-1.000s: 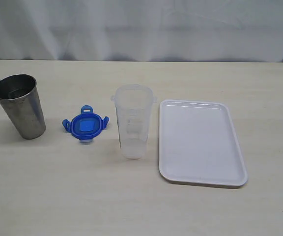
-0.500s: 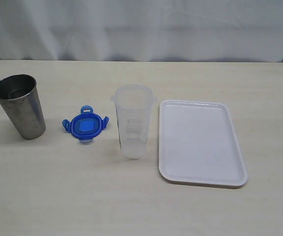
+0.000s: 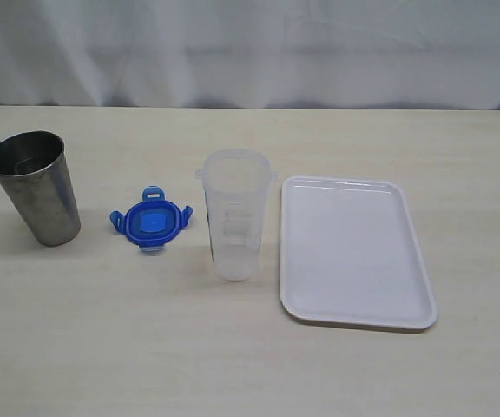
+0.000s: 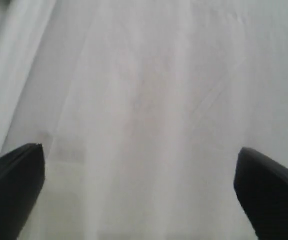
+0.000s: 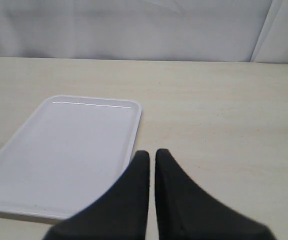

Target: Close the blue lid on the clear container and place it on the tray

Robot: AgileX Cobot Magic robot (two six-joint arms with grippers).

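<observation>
Nothing is being held yet, and no arm shows over the table (image 3: 250, 365) in the exterior view. The blue lid (image 3: 150, 222) lies flat on the table, with its flaps sticking out, between the steel cup (image 3: 33, 187) and the clear container (image 3: 236, 213). The clear container stands upright with its mouth open, just beside the tray (image 3: 354, 252) but not on it, and the tray has nothing on it. The left gripper (image 4: 139, 192) has its two dark fingers (image 4: 14, 185) spread wide apart, and it is looking only at the white cloth (image 4: 144, 75) behind the table (so I cannot tell how close it is to the lid). The right gripper (image 5: 151, 170) is pinched shut with nothing between its fingers, and it hangs well above the table, short of the tray. What could go wrong? I think the lid is the tricky part: it is thin and lies flat, so the fingers might slide over it or push it away instead of picking it up. The container looks tall and light, so a bump from an arm or a hard push on top could tip it over, maybe onto the tray's rim. The lid could also land crooked, and then the flaps would not snap down. And the steel cup looks a bit like the container in shape, so an arm could go for the wrong one.
</observation>
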